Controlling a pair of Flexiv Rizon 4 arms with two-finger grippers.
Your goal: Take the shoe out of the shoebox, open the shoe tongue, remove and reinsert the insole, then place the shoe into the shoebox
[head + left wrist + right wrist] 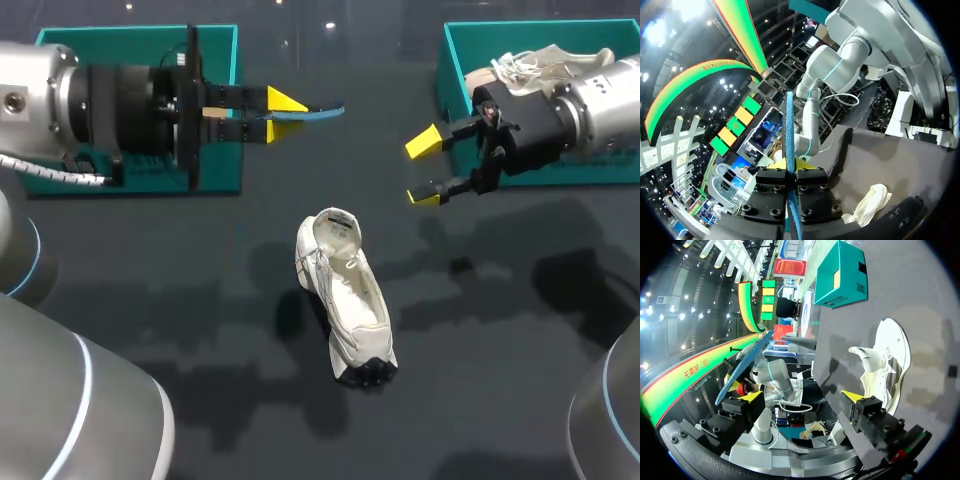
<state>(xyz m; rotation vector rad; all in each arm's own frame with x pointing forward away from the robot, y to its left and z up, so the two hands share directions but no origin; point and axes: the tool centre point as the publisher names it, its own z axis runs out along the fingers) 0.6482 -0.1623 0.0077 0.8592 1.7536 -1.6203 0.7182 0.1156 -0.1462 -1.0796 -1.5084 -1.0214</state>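
A white shoe [345, 300] lies on the dark table in the middle, its opening toward the far side and its sole tipped to one side. Above the table and left of the shoe, my left gripper [285, 113] is shut on a thin blue insole [312, 112]. In the left wrist view the insole [788, 130] stands edge-on between the yellow tips of the left gripper [790, 164], with the shoe [870, 202] below. My right gripper [427, 168] hangs open to the shoe's far right, nothing between its fingers. From the right wrist, the shoe [885, 365] lies ahead of the right gripper [802, 396] and the insole [742, 367] off to the side.
A teal shoebox [452, 60] stands at the back right and holds a second white shoe [550, 62]. Another teal box [225, 45] sits at the back left behind my left arm, also seen as the teal box [842, 275] from the right wrist.
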